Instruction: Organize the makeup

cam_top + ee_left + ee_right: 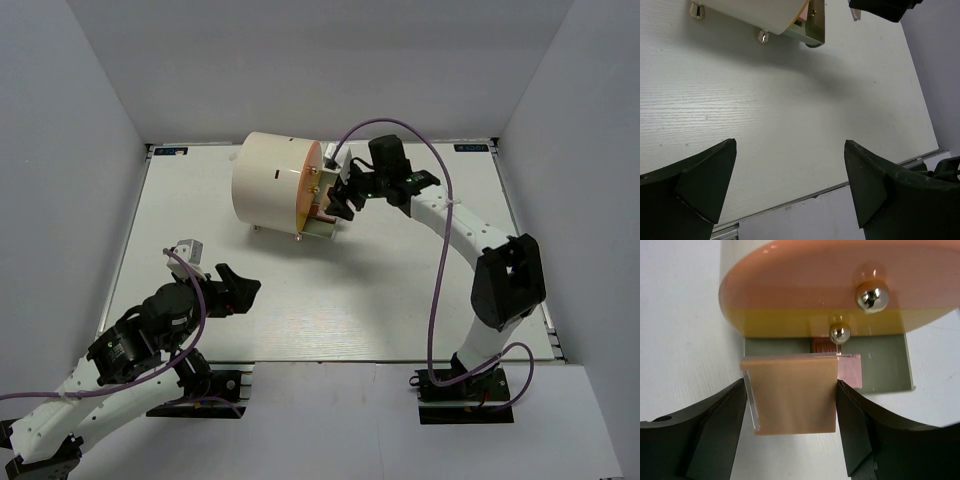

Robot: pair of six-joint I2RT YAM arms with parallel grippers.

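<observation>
My right gripper (791,385) is shut on a tan square makeup piece (792,397) with a clear edge and holds it just in front of the organiser's open bottom drawer (890,367). A pink square (851,371) lies in that olive drawer, and a brown piece (824,345) sits further back in it. In the top view the right gripper (340,203) is at the orange front of the cream cylinder (270,180). My left gripper (240,290) is open and empty over bare table at the near left, also shown in the left wrist view (790,143).
The cream cylinder organiser lies on gold feet (761,35) at the back centre, with gold knobs (872,295) on its orange front. Grey walls close in the table on three sides. The table's near edge (805,197) runs just under the left gripper.
</observation>
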